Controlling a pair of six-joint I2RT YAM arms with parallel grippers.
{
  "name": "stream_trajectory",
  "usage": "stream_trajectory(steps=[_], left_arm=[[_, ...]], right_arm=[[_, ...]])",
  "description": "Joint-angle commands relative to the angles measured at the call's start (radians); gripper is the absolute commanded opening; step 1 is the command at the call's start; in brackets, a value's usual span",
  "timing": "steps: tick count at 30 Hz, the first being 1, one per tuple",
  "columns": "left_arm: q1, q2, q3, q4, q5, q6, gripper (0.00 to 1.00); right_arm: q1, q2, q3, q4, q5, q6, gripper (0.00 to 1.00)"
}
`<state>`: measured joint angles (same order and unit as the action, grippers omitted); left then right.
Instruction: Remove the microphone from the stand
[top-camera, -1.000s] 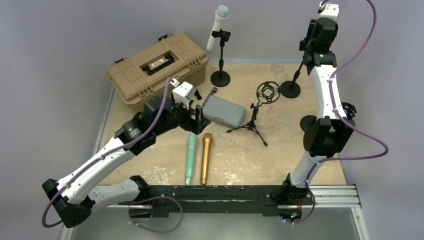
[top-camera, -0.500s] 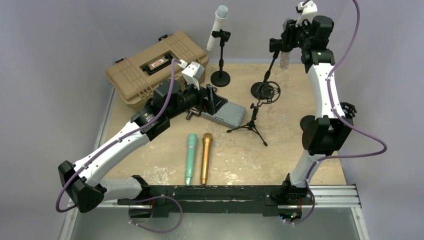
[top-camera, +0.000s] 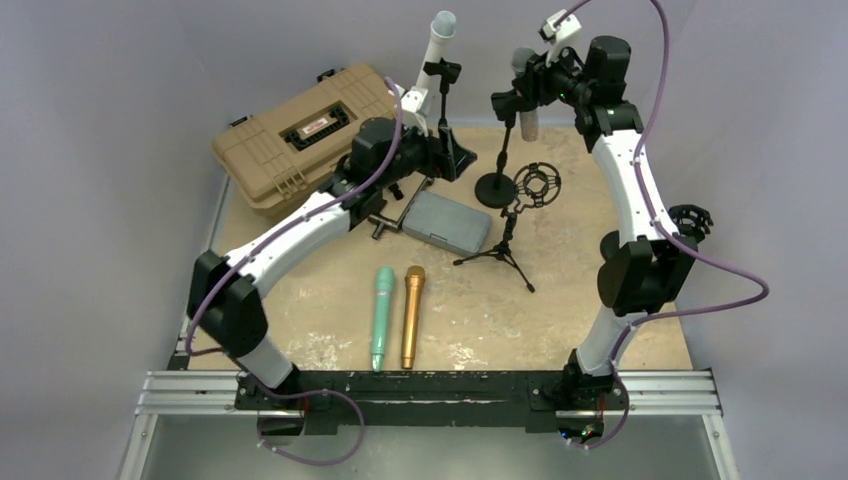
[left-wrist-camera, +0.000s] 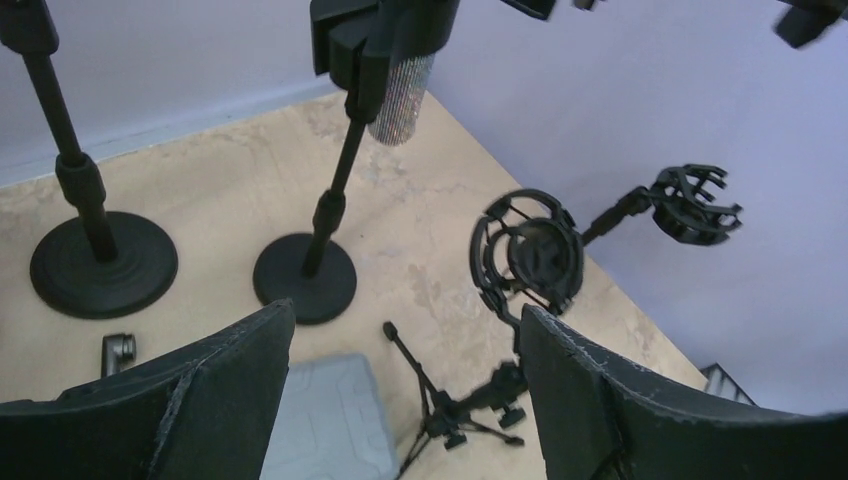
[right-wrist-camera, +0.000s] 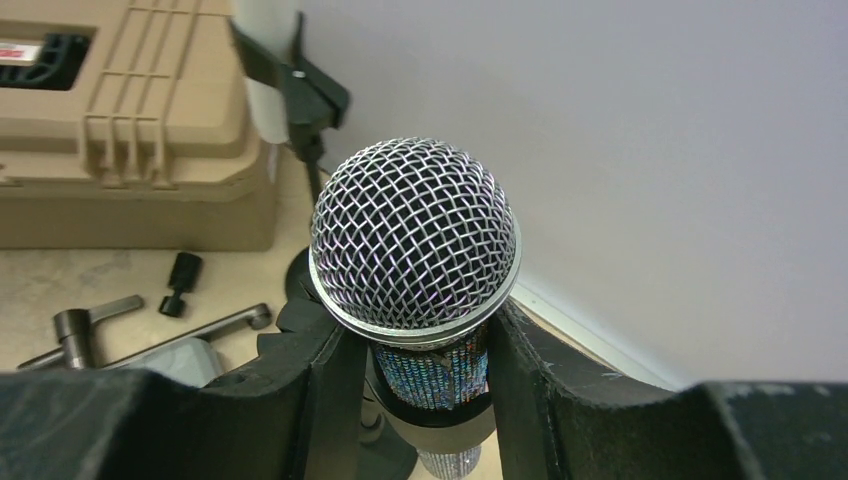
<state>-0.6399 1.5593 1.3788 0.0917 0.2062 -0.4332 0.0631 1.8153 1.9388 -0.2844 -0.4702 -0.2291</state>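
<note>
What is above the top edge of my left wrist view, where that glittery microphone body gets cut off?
Observer: The right hand is closed on the microphone, gripping just under its mesh head.
Operator: And the pole at my far left, what does it carry?
Observer: That second stand holds a white microphone, tilted.
Operator: Anything loose nearer the arm bases?
Observer: A green microphone and a gold microphone lie side by side on the table.
</note>
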Motion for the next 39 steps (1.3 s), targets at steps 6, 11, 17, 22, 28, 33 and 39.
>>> stream_trajectory(steps=[6,11,17,22,28,33,39], left_arm=[[0.023,0.33,0.222,0.287,0.002,0.159,0.82],[0.057,0.47,0.361,0.319,0.082,0.119,0.78],[0.07,0.538,0.348,0.51,0.062,0.098,0.76],[0.074,0.585,0.367,0.63,0.143,0.118,0.74],[0.074,0.615,0.395,0.648,0.236,0.126,0.74],[0.073,0.635,0.428,0.651,0.236,0.11,0.75],[0.065,0.664,0.477,0.629,0.218,0.101,0.68]], right_arm=[[0.062,-0.039,-0.004,-0.036,-0.078,0.028,0.0],[0.063,-0.039,-0.017,-0.041,-0.08,0.022,0.0],[0.062,-0.043,-0.026,-0.042,-0.061,0.013,0.0],[0.063,-0.037,-0.017,-0.043,-0.073,0.019,0.0],[0.062,-0.037,-0.015,-0.044,-0.064,0.016,0.0],[0.064,-0.039,-0.012,-0.046,-0.067,0.019,0.0],[0.063,-0.038,-0.013,-0.048,-0.061,0.018,0.0]])
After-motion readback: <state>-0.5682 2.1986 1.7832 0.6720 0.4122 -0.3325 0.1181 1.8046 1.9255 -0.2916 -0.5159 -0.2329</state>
